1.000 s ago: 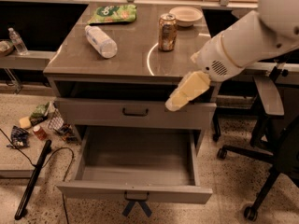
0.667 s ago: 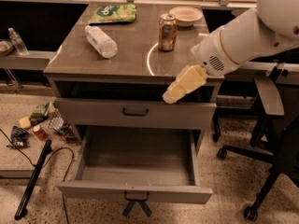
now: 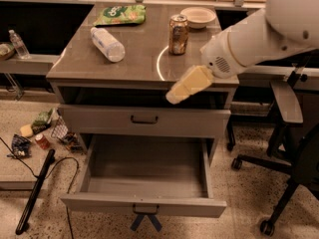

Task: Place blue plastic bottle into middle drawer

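Observation:
The blue plastic bottle lies on its side on the left part of the grey cabinet top. It is clear, with a pale label. The middle drawer is pulled fully open below and shows nothing inside. Crossed blue tape strips lie on the floor below its front handle. My gripper hangs at the cabinet's front edge, right of centre, above the open drawer. It is open and empty, well to the right of the bottle and lower in the picture.
A soda can, a white bowl and a green snack bag sit on the top. The upper drawer with a plain black handle is closed. Floor clutter lies to the left. An office chair stands to the right.
My gripper has moved a little to the left and slightly up along the cabinet's front edge. The bottle and the drawers have not moved.

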You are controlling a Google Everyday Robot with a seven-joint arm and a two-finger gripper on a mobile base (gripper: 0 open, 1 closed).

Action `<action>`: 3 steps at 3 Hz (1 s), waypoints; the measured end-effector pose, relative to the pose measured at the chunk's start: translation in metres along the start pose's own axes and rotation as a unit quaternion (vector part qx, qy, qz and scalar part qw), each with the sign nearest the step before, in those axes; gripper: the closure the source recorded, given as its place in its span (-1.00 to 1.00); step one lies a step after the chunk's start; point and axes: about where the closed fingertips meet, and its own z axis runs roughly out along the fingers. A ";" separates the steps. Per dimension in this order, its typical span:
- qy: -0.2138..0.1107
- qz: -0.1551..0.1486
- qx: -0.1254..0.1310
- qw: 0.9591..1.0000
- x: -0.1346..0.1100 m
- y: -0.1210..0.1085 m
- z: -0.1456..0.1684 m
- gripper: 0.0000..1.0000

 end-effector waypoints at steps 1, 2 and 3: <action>-0.069 0.028 0.010 0.997 -0.046 -0.022 0.046 -1.00; -0.124 0.066 0.002 0.990 -0.087 -0.033 0.102 -1.00; -0.182 0.106 0.005 0.978 -0.144 -0.045 0.174 -1.00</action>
